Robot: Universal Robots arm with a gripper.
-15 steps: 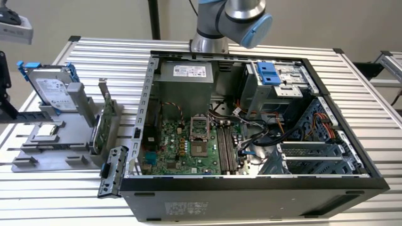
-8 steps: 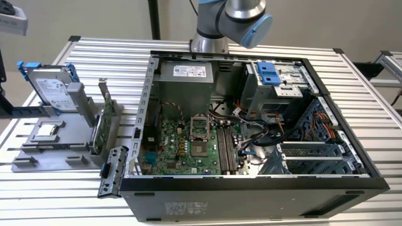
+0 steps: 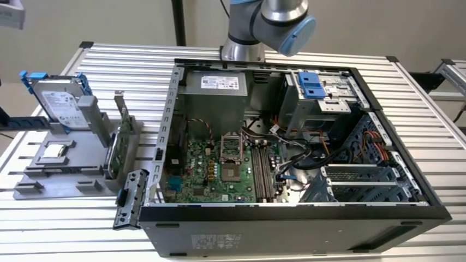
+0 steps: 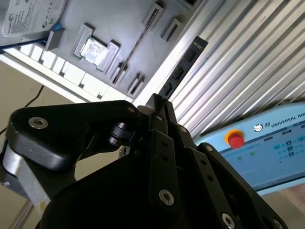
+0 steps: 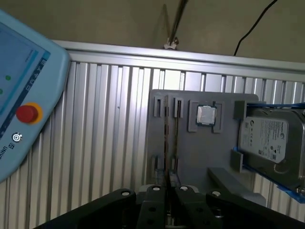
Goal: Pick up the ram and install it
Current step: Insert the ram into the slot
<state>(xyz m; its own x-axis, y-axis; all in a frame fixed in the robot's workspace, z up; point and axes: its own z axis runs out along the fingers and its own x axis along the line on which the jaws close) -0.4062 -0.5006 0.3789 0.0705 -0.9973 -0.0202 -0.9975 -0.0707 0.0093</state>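
Observation:
The ram [image 4: 183, 64] is a dark narrow stick with black chips, and it juts out from between my black fingers [image 4: 167, 125]. My gripper [image 4: 159, 107] is shut on its lower end. In the first wrist view the ram [image 5: 166, 143] shows edge-on as a thin dark line rising from my gripper [image 5: 167, 188], held above the grey holder plate [image 5: 190, 152]. In the exterior view the open computer case [image 3: 291, 218] lies on the table, with the motherboard's long memory slots [image 3: 263, 169] beside the processor socket [image 3: 231, 150].
The grey holder [image 3: 65, 158] at the exterior view's left carries a silver hard drive with blue rails [image 3: 62, 103], a square chip [image 3: 57, 151] and an upright green card [image 3: 124, 143]. A pale blue control tablet with a red button [image 5: 26, 113] lies on the slatted table [image 5: 109, 124].

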